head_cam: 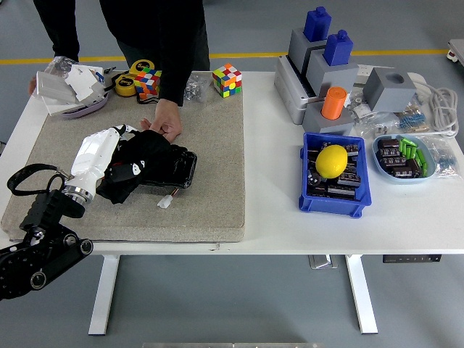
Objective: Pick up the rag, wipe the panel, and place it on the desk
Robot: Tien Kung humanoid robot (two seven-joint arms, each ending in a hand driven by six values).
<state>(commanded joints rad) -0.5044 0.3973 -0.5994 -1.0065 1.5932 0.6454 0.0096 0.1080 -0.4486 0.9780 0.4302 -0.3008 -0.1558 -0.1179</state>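
A black rag lies bunched over the left part of a black panel on the beige mat. My left hand, white-shelled on a black arm, has its fingers curled on the rag's left side and presses it onto the panel. A person's hand rests at the panel's far edge, touching it. My right arm is out of sight.
A small white connector lies in front of the panel. Two colourful cubes, tape rolls and a plate of packets sit at the back. A blue bin with a yellow lemon and grey fixtures stand at the right.
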